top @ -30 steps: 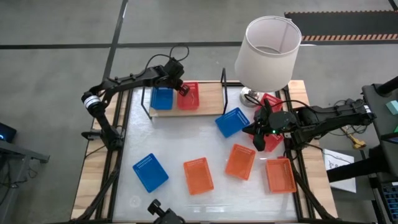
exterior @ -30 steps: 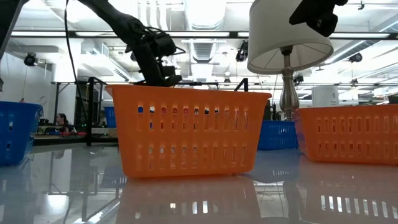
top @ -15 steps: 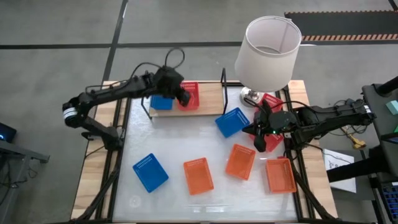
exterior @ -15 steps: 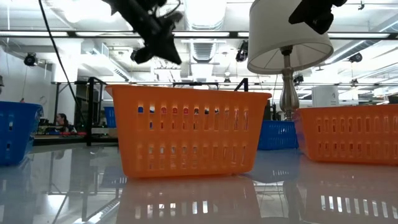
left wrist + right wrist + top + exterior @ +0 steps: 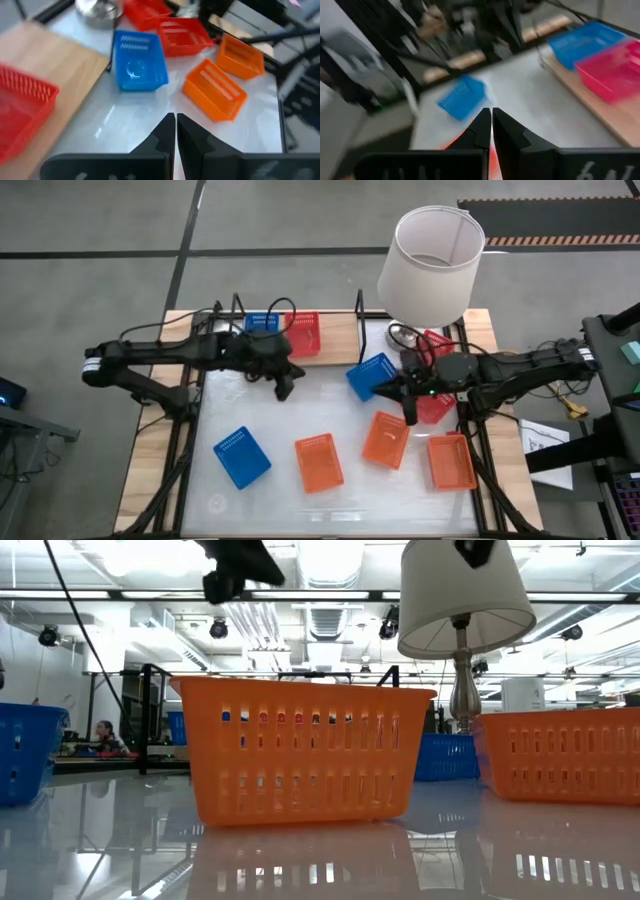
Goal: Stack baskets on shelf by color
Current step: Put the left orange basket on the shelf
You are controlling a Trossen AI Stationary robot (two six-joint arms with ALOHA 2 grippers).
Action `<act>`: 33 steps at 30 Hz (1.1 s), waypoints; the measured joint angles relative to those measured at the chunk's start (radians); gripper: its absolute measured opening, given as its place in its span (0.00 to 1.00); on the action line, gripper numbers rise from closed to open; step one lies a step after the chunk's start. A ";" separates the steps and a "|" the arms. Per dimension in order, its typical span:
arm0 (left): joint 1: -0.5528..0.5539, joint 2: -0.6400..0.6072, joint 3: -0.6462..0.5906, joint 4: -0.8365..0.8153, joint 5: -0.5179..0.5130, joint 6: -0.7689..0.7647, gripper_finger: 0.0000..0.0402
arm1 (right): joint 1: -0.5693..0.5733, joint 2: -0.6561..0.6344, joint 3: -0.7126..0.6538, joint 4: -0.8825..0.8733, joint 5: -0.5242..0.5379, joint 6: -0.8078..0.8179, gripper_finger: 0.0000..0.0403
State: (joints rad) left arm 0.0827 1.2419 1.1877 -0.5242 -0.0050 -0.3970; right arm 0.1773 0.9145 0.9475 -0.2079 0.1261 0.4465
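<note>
In the high view the shelf (image 5: pixel 345 340) stands at the table's far edge, with a blue basket (image 5: pixel 262 322) and a red basket (image 5: pixel 304 333) resting on its board. My left gripper (image 5: pixel 284 387) hangs shut over the table just near of the shelf and holds nothing; its shut fingers (image 5: pixel 175 131) point toward a blue basket (image 5: pixel 138 62). My right gripper (image 5: pixel 406 408) is shut too, between that blue basket (image 5: pixel 372 375) and a red basket (image 5: pixel 437 408). Another red basket (image 5: pixel 436 344) lies by the lamp. Three orange baskets (image 5: pixel 318 462) (image 5: pixel 386 439) (image 5: pixel 450 460) and one blue basket (image 5: pixel 241 456) sit flat toward the near edge.
A lamp with a white shade (image 5: pixel 430 258) stands at the table's far right corner, above the red baskets. An orange basket (image 5: pixel 305 750) fills the middle of the low view. Bare tabletop (image 5: pixel 300 405) lies between the shelf and the near row of baskets.
My left gripper has drawn back from the red basket on the shelf toward the table's near edge and has risen, and now hangs over the open table. The red basket has stayed on the shelf. My right gripper has shifted slightly toward the table's left.
</note>
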 joint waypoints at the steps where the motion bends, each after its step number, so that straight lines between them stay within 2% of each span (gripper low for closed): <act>1: -0.007 -0.020 -0.005 -0.006 0.003 0.039 0.00 | 0.008 0.026 0.007 0.041 0.000 0.001 0.02; 4: -0.015 -0.091 -0.014 0.002 0.009 0.144 0.00 | 0.042 0.129 0.069 0.076 -0.003 -0.001 0.02; 7: -0.012 -0.154 -0.022 0.001 0.007 0.248 0.00 | 0.084 0.254 0.193 -0.017 -0.004 0.008 0.02; 11: -0.013 -0.228 -0.033 0.000 0.008 0.340 0.00 | 0.147 0.433 0.424 -0.247 -0.003 0.016 0.02; 16: -0.013 -0.283 -0.033 0.016 0.008 0.351 0.00 | 0.240 0.645 0.691 -0.602 -0.004 0.036 0.02; 21: -0.013 -0.318 -0.033 0.019 0.008 0.351 0.00 | 0.308 0.838 0.873 -0.767 0.012 0.021 0.03; 29: -0.013 -0.347 -0.033 0.019 0.008 0.356 0.00 | 0.320 1.106 1.081 -0.867 -0.004 -0.066 0.17; 33: -0.013 -0.350 -0.030 0.020 0.008 0.355 0.00 | 0.320 1.207 1.131 -0.874 -0.096 -0.130 0.26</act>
State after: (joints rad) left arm 0.0696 0.8921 1.1578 -0.5045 0.0032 -0.0418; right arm 0.4969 2.1216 2.0788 -1.0821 0.0298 0.3163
